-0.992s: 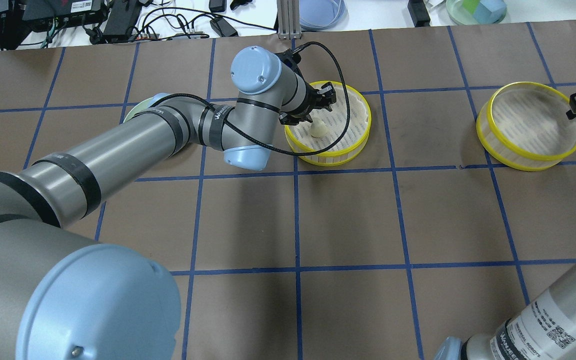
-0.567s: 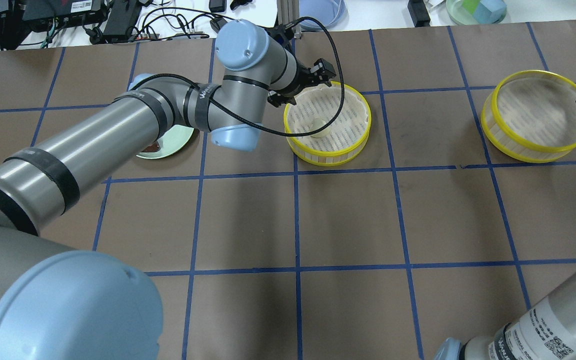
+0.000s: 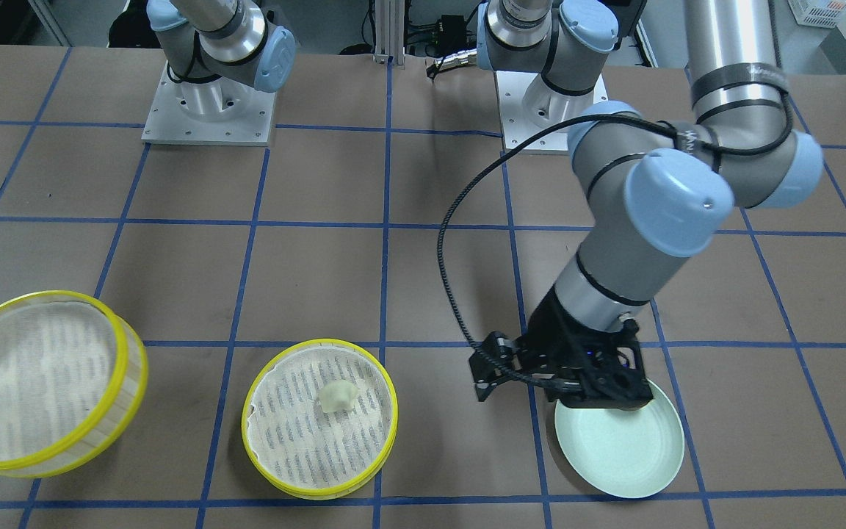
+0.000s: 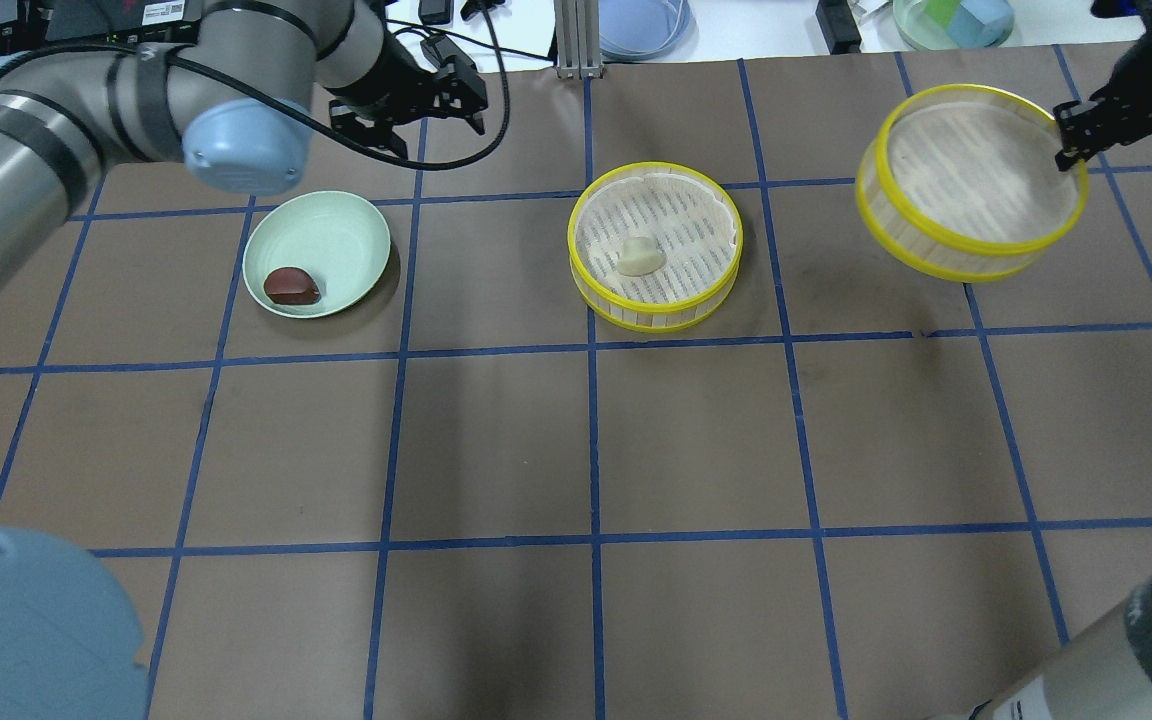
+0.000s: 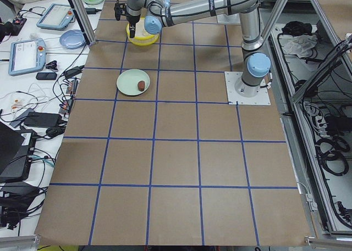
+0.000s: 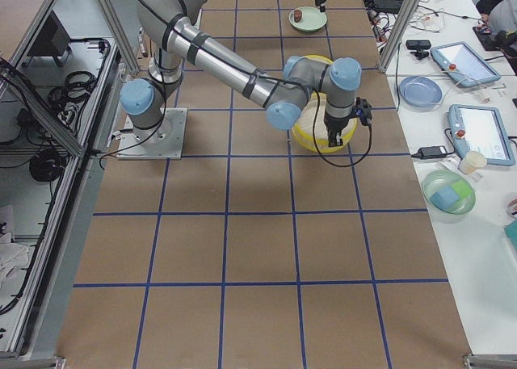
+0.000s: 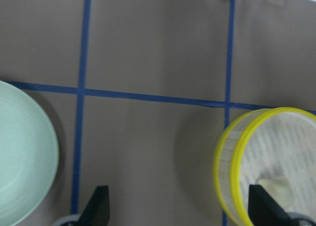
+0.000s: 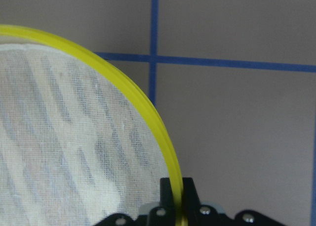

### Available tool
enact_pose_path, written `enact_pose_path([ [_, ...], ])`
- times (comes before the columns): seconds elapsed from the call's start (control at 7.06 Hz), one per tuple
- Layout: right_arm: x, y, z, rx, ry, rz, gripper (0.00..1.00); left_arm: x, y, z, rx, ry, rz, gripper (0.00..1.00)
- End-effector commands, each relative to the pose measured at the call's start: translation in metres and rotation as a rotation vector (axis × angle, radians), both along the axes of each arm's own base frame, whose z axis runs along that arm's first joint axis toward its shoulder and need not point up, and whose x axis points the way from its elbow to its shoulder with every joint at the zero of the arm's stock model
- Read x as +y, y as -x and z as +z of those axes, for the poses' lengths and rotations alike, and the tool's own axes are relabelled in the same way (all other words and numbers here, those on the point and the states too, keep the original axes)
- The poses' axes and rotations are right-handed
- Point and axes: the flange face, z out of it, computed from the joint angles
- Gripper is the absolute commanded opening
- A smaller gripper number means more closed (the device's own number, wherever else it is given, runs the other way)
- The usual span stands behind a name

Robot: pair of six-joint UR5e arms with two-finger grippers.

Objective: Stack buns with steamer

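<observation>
A steamer tray [image 4: 706,285] stands mid-table with the cream-white bun [image 4: 639,255] lying in it; both also show in the front view, the tray [image 3: 298,470] and the bun [image 3: 338,397]. The dark brown bun [image 4: 293,286] lies on the pale green plate [image 4: 336,225]. My left gripper [image 4: 421,115] is open and empty, raised between plate and tray; its fingers [image 7: 96,208] are wide apart in the left wrist view. My right gripper [image 4: 1076,130] is shut on the yellow rim [image 8: 170,157] of the second steamer tray [image 4: 971,180], which hangs tilted above the table.
In the front view my left gripper hides the brown bun and the plate's far edge [image 3: 617,448]. Cables, tablets and bowls [image 4: 641,25] lie past the table's far edge. Blue tape lines cross the brown table [image 4: 696,440].
My left gripper has drawn back up and left from the middle tray, leaving the cream bun lying in it. My right gripper has lifted the second tray and carried it left.
</observation>
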Motion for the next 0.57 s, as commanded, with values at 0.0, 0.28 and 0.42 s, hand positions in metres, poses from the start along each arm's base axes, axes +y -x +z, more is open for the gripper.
enact_pose_path([
  [0.0,0.003,-0.134,0.007,0.012,-0.002,-0.079,0.0,0.024,-0.105,-0.023,-0.208,-0.151,-0.209,1.0],
  [0.28,0.013,-0.237,-0.002,0.021,0.005,-0.181,0.0,0.033,-0.128,-0.093,-0.266,-0.213,-0.297,1.0],
  [0.42,0.009,-0.26,-0.025,-0.002,0.036,-0.222,0.0,0.025,-0.137,-0.106,-0.265,-0.207,-0.281,1.0],
])
